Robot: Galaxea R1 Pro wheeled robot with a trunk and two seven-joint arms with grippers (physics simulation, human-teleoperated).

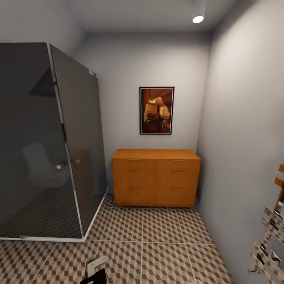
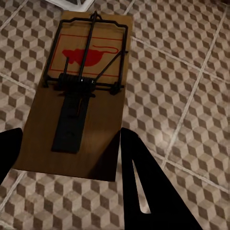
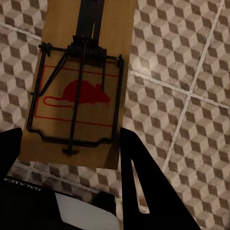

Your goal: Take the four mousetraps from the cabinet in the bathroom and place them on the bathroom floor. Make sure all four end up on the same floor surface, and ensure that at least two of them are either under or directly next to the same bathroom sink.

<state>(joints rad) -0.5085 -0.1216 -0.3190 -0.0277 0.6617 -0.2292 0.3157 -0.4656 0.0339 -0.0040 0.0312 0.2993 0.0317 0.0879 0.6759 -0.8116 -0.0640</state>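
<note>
Cabinet [image 1: 156, 177]: stands against the far wall, below the framed picture [image 1: 156, 110]; all drawer fronts appear shut; no trap visible on or in it from the head view
Left gripper [image 2: 67, 158]: its two dark fingers sit either side of the near end of a mousetrap [image 2: 79, 96]; board between them, so judged clamped on it, above the tiles
Right gripper [image 3: 67, 153]: fingers likewise flank the near end of a second mousetrap [image 3: 81, 81]; judged held, wire bar and red mouse mark facing the camera
Bathroom floor [image 1: 157, 236]: cube-pattern tiles run from the cabinet foot toward the robot; both held traps hang over it, contact with the tiles cannot be told
Sink: not identified in these views
Progress: two of four traps judged in hand, neither confirmed set down; the other two are unaccounted for; placing beside the sink is yet to be shown
Open room: bare tile between cabinet and robot, a clear lane
Edges: dark glass shower enclosure [image 1: 43, 142] left of the cabinet, its corner post and white base rail bordering the lane; grey wall right of the cabinet, with a chrome rail rack [image 1: 270, 236] jutting near the robot; judged tight for a wide turn
</note>
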